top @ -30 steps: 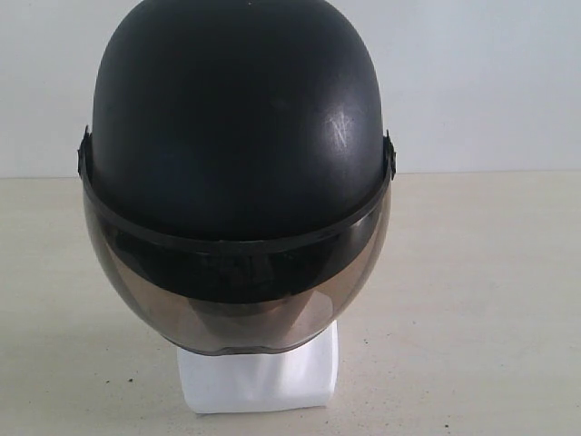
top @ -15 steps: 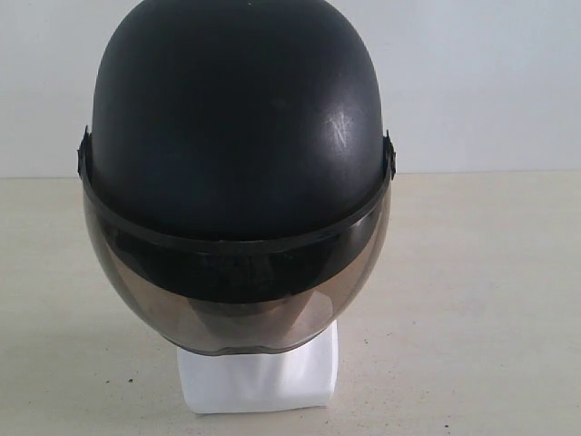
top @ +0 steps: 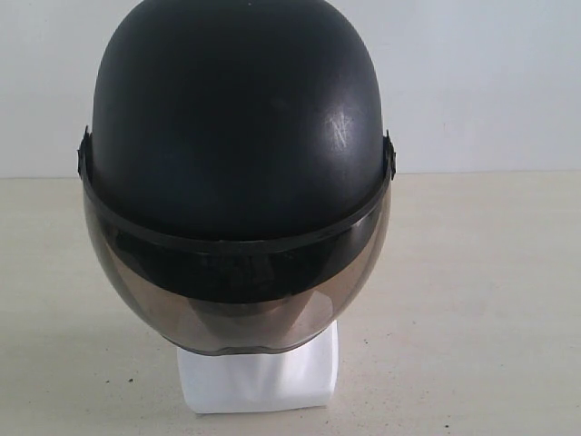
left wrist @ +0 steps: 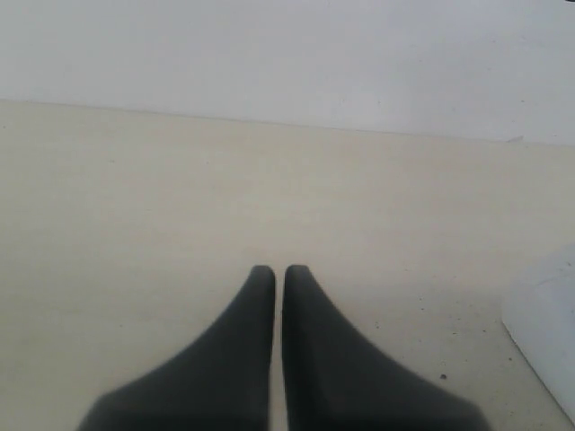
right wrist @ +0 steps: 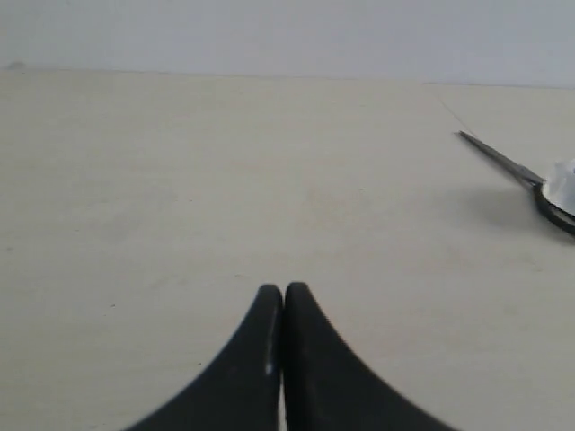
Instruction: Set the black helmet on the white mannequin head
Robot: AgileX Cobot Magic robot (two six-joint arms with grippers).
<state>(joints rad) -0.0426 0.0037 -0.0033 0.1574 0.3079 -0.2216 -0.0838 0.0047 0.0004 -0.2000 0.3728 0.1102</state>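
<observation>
Nothing has moved since the earlier frames: the helmet (top: 236, 136) sits in the same place on the mannequin head (top: 259, 381), and the scene around it looks unchanged. The black shell covers the head completely, so only the white squarish base shows below it, standing on the pale table (top: 472, 300). The smoky visor (top: 227, 304) is down over the face, and a dim shape shows through it, too dark to make out. A scuffed patch marks the shell on the right side of the exterior view. Neither arm appears in that view. The left gripper (left wrist: 279, 269) hovers over bare table with its two dark fingers drawn together, only a thin slit between them and nothing held; a white corner, likely the base, sits at the edge of its view. The right gripper (right wrist: 284, 287) is closed tight and empty above the table, well apart from a thin dark object (right wrist: 503, 160) at the edge of its view that cannot be identified.
</observation>
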